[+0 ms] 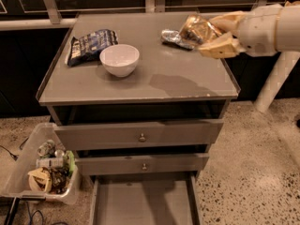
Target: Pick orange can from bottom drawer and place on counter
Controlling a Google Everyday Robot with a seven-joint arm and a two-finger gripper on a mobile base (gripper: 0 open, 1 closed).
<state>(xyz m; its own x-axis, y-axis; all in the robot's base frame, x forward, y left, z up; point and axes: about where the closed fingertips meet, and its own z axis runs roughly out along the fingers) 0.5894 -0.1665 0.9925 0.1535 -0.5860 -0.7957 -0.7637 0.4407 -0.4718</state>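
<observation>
My gripper point(216, 32) reaches in from the right over the counter's point(140, 86) back right part. Its cream fingers point(219, 48) are shut on the orange can point(196, 28), a dented shiny orange-gold can held above the counter top. A silver-grey dented can point(172, 36) lies on the counter just left of the held can. The bottom drawer point(143, 203) is pulled open at the bottom of the view, and its flat grey floor is bare.
A white bowl point(119, 59) and a dark blue chip bag point(89, 45) sit on the counter's left half. Two knobbed drawers point(140, 135) stand slightly open. A plastic bin point(40, 168) of trash stands on the floor at the left.
</observation>
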